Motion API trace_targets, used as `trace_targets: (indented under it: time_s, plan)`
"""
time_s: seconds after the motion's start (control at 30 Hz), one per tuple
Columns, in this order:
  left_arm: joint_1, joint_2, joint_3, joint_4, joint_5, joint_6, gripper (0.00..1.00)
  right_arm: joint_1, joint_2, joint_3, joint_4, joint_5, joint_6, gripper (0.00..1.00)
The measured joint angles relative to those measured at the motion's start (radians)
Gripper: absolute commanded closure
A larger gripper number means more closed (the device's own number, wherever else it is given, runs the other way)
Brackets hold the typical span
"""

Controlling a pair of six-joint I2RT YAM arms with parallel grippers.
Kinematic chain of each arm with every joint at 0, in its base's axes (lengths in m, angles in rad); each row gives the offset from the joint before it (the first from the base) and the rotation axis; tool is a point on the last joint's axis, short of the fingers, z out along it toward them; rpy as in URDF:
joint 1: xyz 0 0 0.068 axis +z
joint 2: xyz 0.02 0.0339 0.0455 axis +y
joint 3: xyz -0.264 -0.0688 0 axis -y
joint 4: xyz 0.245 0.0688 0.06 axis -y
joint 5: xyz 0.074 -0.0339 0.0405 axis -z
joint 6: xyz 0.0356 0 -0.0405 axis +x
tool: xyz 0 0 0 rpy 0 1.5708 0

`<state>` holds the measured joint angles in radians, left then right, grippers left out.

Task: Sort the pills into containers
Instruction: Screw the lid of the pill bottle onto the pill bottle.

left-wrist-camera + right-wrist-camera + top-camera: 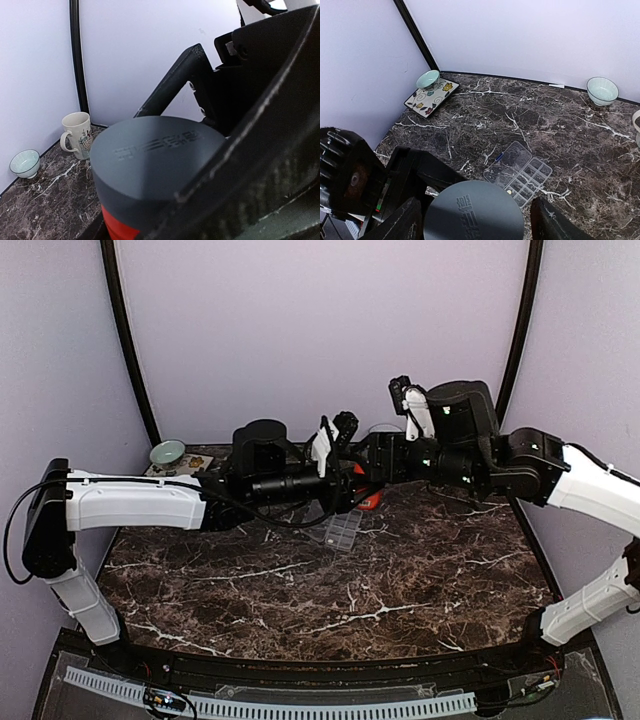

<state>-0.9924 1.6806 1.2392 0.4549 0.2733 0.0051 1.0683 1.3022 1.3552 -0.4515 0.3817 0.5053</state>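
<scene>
The containers, a clear organiser box (521,172) with its lid swung open, lie flat on the marble; the same box (340,530) shows below both grippers in the top view. One small yellowish pill (509,191) sits in a compartment. An orange bottle (369,499) with a grey cap (150,160) is held above the table, my left gripper (350,488) shut on its body. My right gripper (477,220) is open, its fingers (551,224) standing either side of the cap (472,212), with a gap showing on the right side.
A patterned square plate (432,94) with a teal bowl (428,79) lies at the back left corner. Another pale bowl (602,90) stands at the far side by the wall. A mug (76,135) and a small bowl (24,163) stand near the wall.
</scene>
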Motion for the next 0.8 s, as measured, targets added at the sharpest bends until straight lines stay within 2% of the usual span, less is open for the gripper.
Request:
trace_targets:
  time_s: [0.47, 0.8]
  plan:
    - [0.006, -0.030, -0.010, 0.000, 0.062, -0.029, 1.00, 0.004, -0.104, -0.073, 0.030, -0.081, -0.031, 0.24]
    - [0.009, -0.030, -0.010, 0.000, 0.098, -0.043, 1.00, 0.004, -0.107, -0.073, 0.065, -0.154, -0.061, 0.20]
